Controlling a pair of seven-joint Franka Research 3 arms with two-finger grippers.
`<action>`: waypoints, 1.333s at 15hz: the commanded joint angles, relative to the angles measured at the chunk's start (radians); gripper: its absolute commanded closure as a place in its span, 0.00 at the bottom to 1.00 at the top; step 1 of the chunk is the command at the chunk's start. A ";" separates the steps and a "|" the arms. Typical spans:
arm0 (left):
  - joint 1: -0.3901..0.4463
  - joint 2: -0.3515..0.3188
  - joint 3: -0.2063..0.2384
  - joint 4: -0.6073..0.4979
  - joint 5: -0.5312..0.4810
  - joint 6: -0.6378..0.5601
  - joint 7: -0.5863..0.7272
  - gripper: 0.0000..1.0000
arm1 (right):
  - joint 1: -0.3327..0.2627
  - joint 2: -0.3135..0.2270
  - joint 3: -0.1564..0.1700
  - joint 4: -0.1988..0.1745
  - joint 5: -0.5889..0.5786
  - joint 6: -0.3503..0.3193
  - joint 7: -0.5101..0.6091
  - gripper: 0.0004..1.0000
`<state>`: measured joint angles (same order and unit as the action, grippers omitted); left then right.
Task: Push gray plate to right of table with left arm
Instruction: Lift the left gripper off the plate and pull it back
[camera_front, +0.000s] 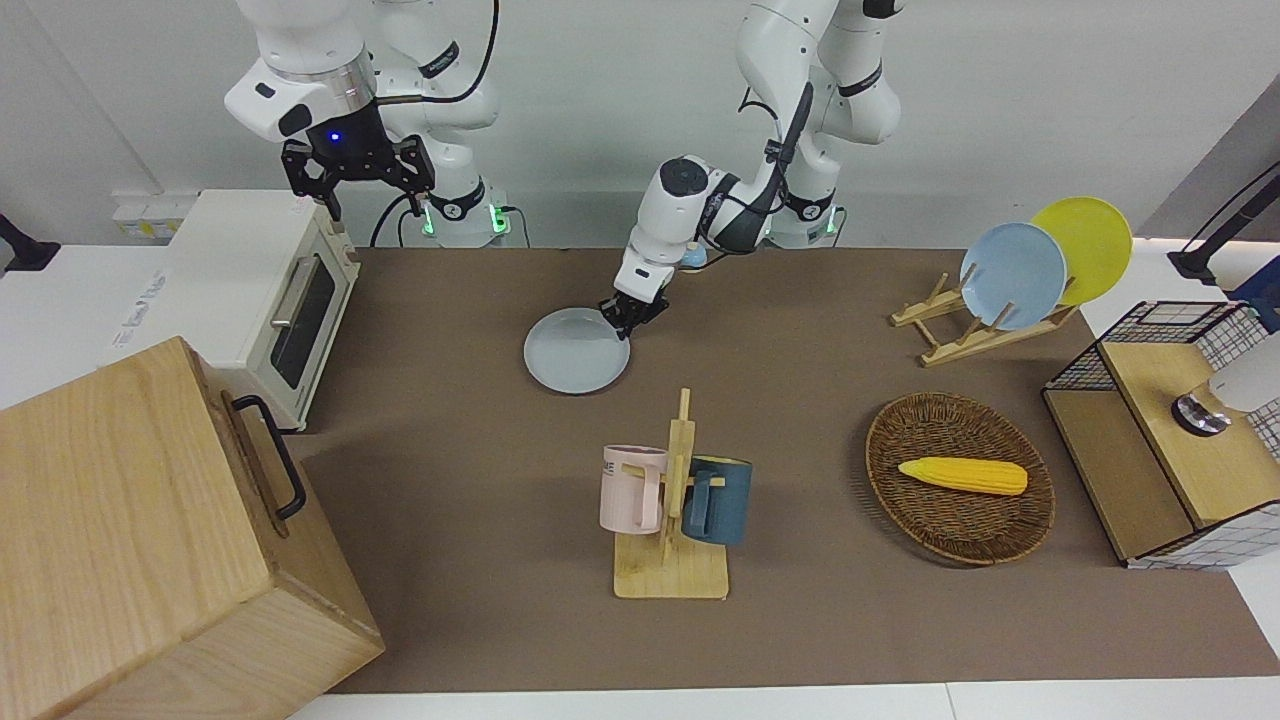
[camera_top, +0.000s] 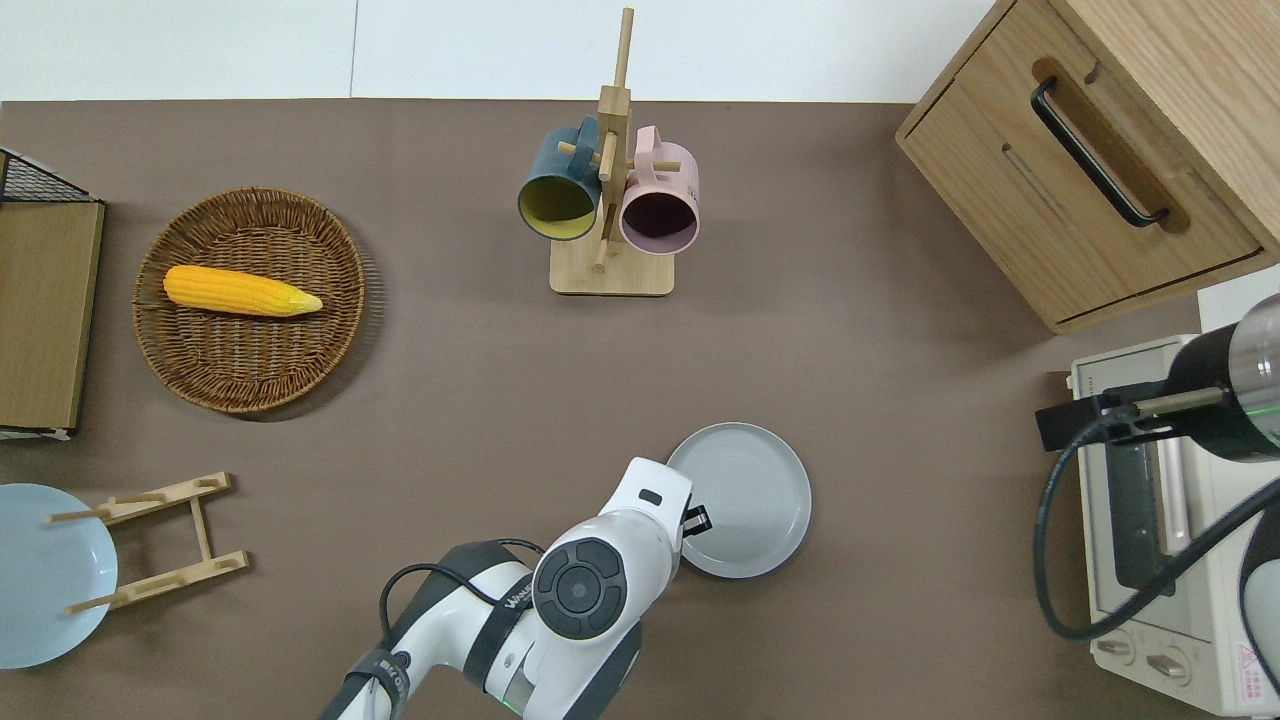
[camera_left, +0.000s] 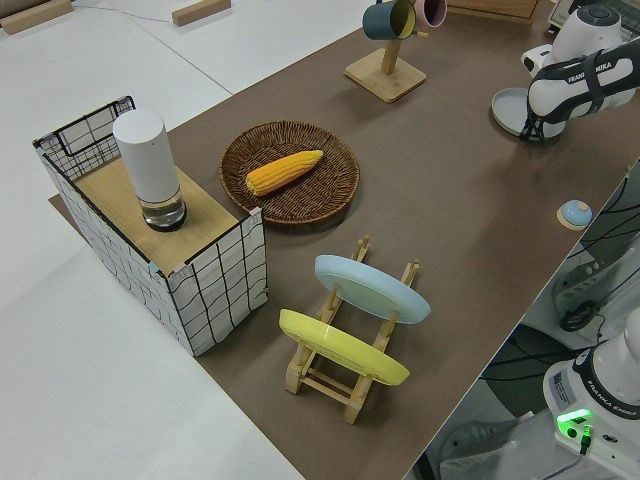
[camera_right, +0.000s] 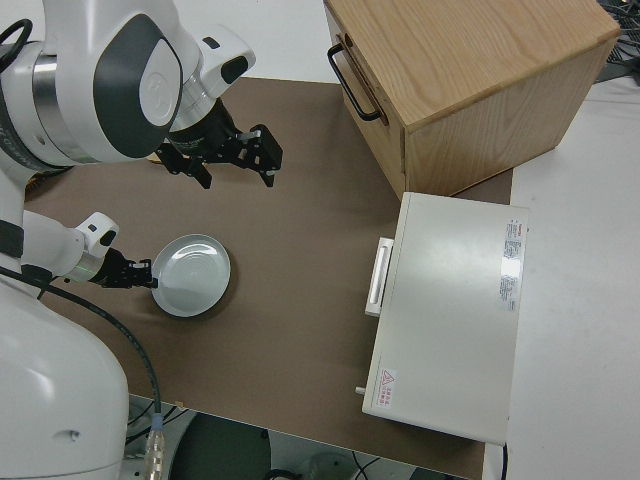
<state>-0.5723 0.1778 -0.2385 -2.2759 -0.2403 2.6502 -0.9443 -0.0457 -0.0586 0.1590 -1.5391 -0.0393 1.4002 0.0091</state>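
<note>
Overhead view: the gray plate (camera_top: 745, 495) lies flat on the table (camera_top: 880, 420), about midway along its length and in the half nearer the robots. It is well apart from the mug stand (camera_top: 612, 200), which sits farther from the robots, and still a good stretch short of the toaster oven (camera_top: 1150, 520) at the right arm's end.

The left gripper (camera_top: 695, 520) is down at table level, at the plate's rim on the side facing the left arm's end. From the front view it looks to be touching the rim. Its fingers are closed; they are small and partly hidden under the wrist. It does not appear to be lifting the plate, which rests level on the mat.

The right gripper (camera_front: 355, 170) hangs with its fingers spread and empty; that arm is parked.

Progress, as I judge it: the plate is set down and the left gripper is about to let go of it. The plate stays where it is, with bare mat between plate and oven.
</note>
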 joint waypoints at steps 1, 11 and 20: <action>-0.017 0.055 0.008 0.042 -0.002 0.022 -0.014 0.82 | -0.008 -0.010 0.005 -0.004 0.001 -0.012 -0.008 0.00; 0.060 -0.046 0.024 0.042 0.179 -0.172 0.054 0.01 | -0.008 -0.010 0.005 -0.004 0.001 -0.012 -0.008 0.00; 0.434 -0.258 0.025 0.127 0.179 -0.554 0.582 0.01 | -0.008 -0.010 0.005 -0.004 0.001 -0.012 -0.008 0.00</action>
<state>-0.2148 -0.0479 -0.2043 -2.2098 -0.0794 2.2231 -0.4578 -0.0457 -0.0586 0.1590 -1.5391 -0.0393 1.4002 0.0091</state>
